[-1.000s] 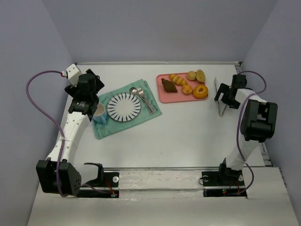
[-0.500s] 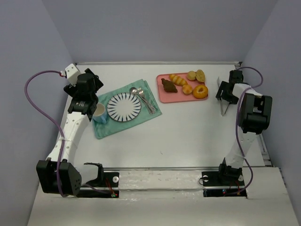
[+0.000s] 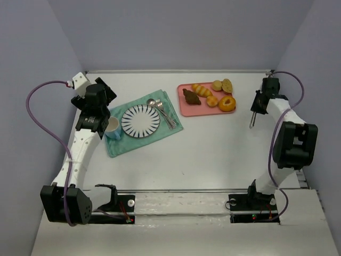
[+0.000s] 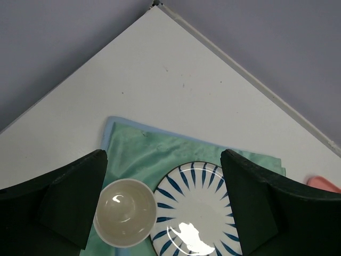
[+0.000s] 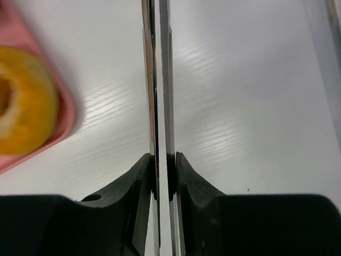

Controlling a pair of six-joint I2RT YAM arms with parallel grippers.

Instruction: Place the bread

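The bread lies on a pink tray [image 3: 186,106] at the back: a dark brown croissant [image 3: 191,97], a long golden ribbed roll [image 3: 201,90], a small round bun [image 3: 212,101], plus a ring-shaped piece [image 3: 227,103] [image 5: 21,101]. To the tray's right, my right gripper [image 3: 258,105] [image 5: 162,176] is shut on metal tongs [image 3: 252,120] [image 5: 160,80], whose two blades are pressed nearly together. My left gripper [image 3: 102,118] [image 4: 162,202] hangs open over a light blue cup [image 4: 125,220] and a blue-striped plate [image 4: 200,213], holding nothing.
The cup [image 3: 113,127] and the plate [image 3: 140,120] rest on a green cloth [image 3: 128,143], with a spoon and a fork [image 3: 164,113] beside the plate. Walls close in at the left, back and right of the table.
My right gripper has gone from open to shut, squeezing the tongs' blades together. Its wrist has risen a little. The left arm has barely moved.
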